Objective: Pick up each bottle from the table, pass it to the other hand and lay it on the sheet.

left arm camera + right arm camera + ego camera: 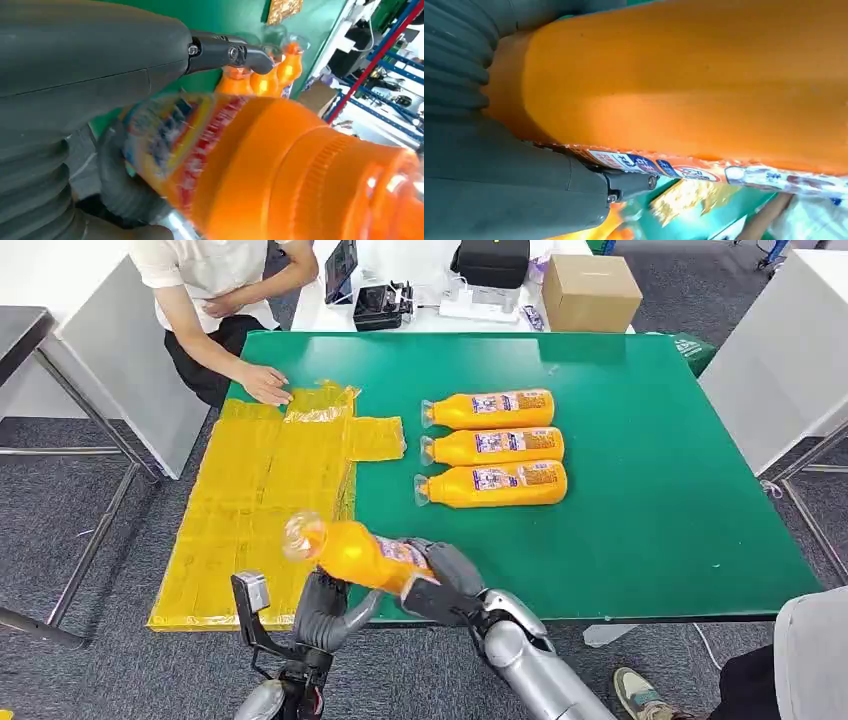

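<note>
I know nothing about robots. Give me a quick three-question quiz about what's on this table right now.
1. How many orange bottles lie on the green table, not counting the held bottle?
2. True or false: the yellow sheet already has a bottle lying on it.
3. Which touches the held bottle: A) left robot hand alone, B) right robot hand alone, C) both?

Key: 1) Three, side by side. 2) False. 3) B; right grips the base end, left is under the middle, not yet touching.

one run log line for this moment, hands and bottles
phase: handover | right hand: grips held bottle | left hand: under bottle, open, not yet gripping | three bottles lying on table | yellow sheet: no bottles
</note>
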You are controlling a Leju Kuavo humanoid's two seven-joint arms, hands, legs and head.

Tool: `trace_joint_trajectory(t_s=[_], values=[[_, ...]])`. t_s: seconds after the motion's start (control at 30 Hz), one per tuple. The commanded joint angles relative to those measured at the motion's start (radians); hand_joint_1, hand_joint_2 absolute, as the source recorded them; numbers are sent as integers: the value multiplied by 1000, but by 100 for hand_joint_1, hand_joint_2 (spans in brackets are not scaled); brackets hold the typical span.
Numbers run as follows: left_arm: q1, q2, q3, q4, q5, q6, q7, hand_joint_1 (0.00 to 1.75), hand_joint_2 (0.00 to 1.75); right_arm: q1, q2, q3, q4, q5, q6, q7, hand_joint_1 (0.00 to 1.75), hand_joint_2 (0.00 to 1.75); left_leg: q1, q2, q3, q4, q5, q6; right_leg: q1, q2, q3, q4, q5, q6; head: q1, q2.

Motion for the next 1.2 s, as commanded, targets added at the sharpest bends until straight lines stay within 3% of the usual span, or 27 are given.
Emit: trace_joint_trajectory(t_s=[0.03,0.4,0.43,0.47,0.73,0.77,0.8,0.83,0.87,0.97,1.0,1.2], values=[[-57,11,-4,46,48,-38,0,0,175,-96,33,126,149,-2,8,-7,175,175,-1,2,3,-1,0,0,0,1,2,0,0,-1,0,0],[-66,11,11,24,36,-21,-20,0,175,-78,30,148,139,-24,20,-10,175,175,-1,1,4,-1,0,0,0,-1,3,0,-1,-1,0,0],[-66,10,14,20,38,-22,-20,24,175,-74,29,153,137,-24,20,-12,175,175,0,1,2,-1,0,0,0,-1,2,0,0,-1,0,0],[-69,9,17,18,39,-22,-23,175,175,-70,29,158,137,-24,22,-13,175,175,-1,1,4,-1,0,-1,0,-1,4,0,-1,-1,0,0],[-60,9,33,-8,45,-19,-35,175,175,-41,32,160,128,-50,33,-21,171,175,0,0,2,-1,0,0,0,-1,2,0,0,-1,0,0],[-55,14,34,-20,16,0,-49,175,175,-37,25,177,117,-36,30,-18,162,175,0,0,4,-1,0,-1,0,-2,4,-1,-1,-1,0,0],[-54,16,37,-25,13,1,-48,175,175,-31,26,182,115,-33,28,-15,140,175,0,0,4,-1,0,0,0,-2,3,-1,-1,-1,0,0],[-52,16,41,-33,15,1,-47,175,175,-24,30,182,112,-35,21,-12,49,175,0,0,2,-1,0,0,1,-1,2,-1,0,-1,0,0],[-43,16,49,-50,31,-9,-40,175,175,-13,37,177,105,-37,6,-11,0,175,0,0,4,-1,-1,0,0,-2,4,-1,-1,-1,0,0],[-15,28,52,-101,29,-15,-11,175,175,19,42,199,69,-11,-26,-19,0,175,0,1,4,-1,-1,-1,0,-1,4,0,-1,-1,0,0],[-15,28,53,-103,25,-12,-6,175,175,25,43,203,60,-3,-38,-26,0,0,0,1,2,-1,0,-1,1,-1,2,-1,-1,-1,0,0],[-11,21,69,-105,24,-10,0,175,175,36,48,211,42,-1,-64,-64,0,0,0,1,2,-1,0,-1,0,-1,1,0,-1,-1,0,0]])
